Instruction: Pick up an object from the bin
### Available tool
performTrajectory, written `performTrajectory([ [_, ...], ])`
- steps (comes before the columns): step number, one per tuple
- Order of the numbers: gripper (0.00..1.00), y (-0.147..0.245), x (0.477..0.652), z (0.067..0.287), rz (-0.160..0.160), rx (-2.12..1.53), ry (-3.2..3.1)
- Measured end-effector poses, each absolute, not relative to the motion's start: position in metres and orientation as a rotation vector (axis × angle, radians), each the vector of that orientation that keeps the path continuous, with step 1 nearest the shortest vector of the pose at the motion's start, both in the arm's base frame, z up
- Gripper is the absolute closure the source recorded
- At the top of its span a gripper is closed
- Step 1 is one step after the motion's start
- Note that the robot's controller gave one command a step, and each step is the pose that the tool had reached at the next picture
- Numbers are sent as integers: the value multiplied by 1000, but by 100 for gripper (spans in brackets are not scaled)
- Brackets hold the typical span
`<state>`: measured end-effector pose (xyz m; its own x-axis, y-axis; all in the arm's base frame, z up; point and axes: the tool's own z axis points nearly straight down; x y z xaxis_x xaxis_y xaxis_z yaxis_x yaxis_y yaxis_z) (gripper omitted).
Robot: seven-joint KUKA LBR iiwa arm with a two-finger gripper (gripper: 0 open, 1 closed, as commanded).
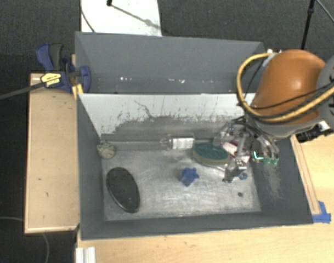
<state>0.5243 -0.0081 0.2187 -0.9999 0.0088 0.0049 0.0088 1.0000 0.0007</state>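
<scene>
We have the hand (234, 174) low in the right part of the bin (172, 64), just beside the right edge of a teal round disc (209, 153) that lies flat on the floor. We cannot tell whether the two touch, nor whether the hand is open or closed, and we see nothing gripped in it. We judge this to be the approach step, with the grasp not yet made. The disc is the nearest thing. A small blue piece (187, 176) lies near, to its left, and a dark oval stone (123, 189) sits well apart at the bin's left. As we judge it, the next move calls for centring over the disc, catching its low rim firmly, then lifting straight up clear of the walls.
</scene>
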Motion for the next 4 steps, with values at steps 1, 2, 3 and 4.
performTrajectory([
  [1,0,3,539,90,-5,-304,-3128],
  [2,0,32,540,74,-4,-411,-3119],
  [3,100,30,543,77,-4,-413,-3128],
  [4,100,29,497,292,-2,-194,-3147],
])
